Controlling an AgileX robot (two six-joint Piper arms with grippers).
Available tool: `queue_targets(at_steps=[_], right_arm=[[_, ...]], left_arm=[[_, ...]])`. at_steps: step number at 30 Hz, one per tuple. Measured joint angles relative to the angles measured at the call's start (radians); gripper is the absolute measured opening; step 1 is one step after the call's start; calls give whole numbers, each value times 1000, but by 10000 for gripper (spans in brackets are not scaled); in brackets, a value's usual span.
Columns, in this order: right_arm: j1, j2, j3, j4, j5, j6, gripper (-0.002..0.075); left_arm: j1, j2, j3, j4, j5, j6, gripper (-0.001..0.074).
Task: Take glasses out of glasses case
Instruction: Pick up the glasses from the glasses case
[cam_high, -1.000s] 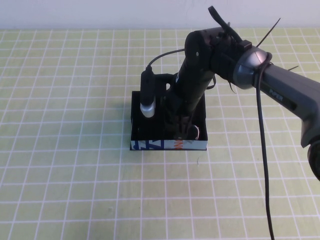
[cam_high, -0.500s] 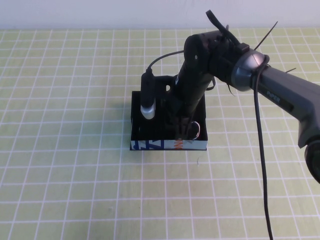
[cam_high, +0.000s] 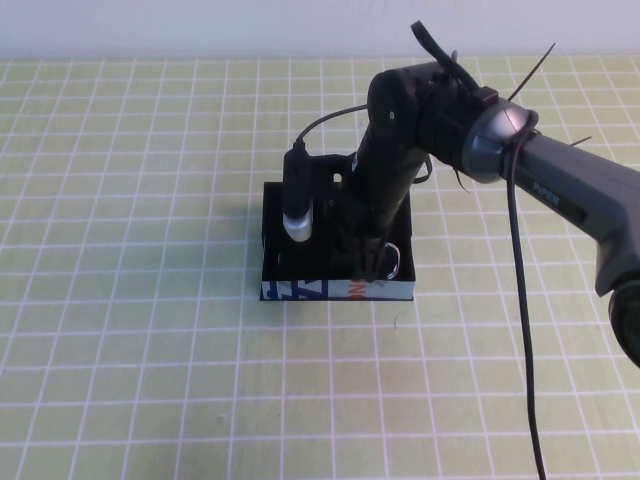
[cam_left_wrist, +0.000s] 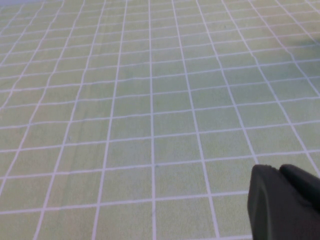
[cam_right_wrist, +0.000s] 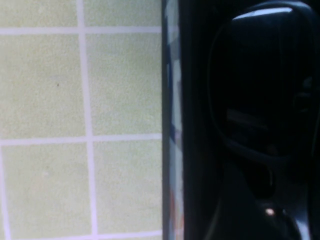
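The glasses case (cam_high: 300, 290), a shallow black box with a white printed front edge, sits open at mid-table. My right gripper (cam_high: 369, 262) reaches down into its right half, right at the glasses (cam_high: 394, 262), of which only a lens rim shows beside it. In the right wrist view a dark lens of the glasses (cam_right_wrist: 260, 90) fills the right part of the frame, just inside the case's white edge (cam_right_wrist: 171, 100). My left gripper (cam_left_wrist: 280, 172) shows only in the left wrist view. It is shut, empty, and hovers over bare mat far from the case.
The green gridded mat (cam_high: 130, 200) covers the table all round the case. The right arm's wrist camera (cam_high: 297, 205) and its cable (cam_high: 525, 330) hang over the case's left half and the mat's right side. A white wall edge runs along the back.
The right arm's gripper has settled a little lower in the case. A lens rim now shows beside it. The case has not moved.
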Motion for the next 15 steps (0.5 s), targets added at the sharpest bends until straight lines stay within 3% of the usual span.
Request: queue_targets(at_steps=[15], right_arm=[[0,0,0,-10,15,0,195]], left_arm=[[0,0,0,0,0,0,-4]])
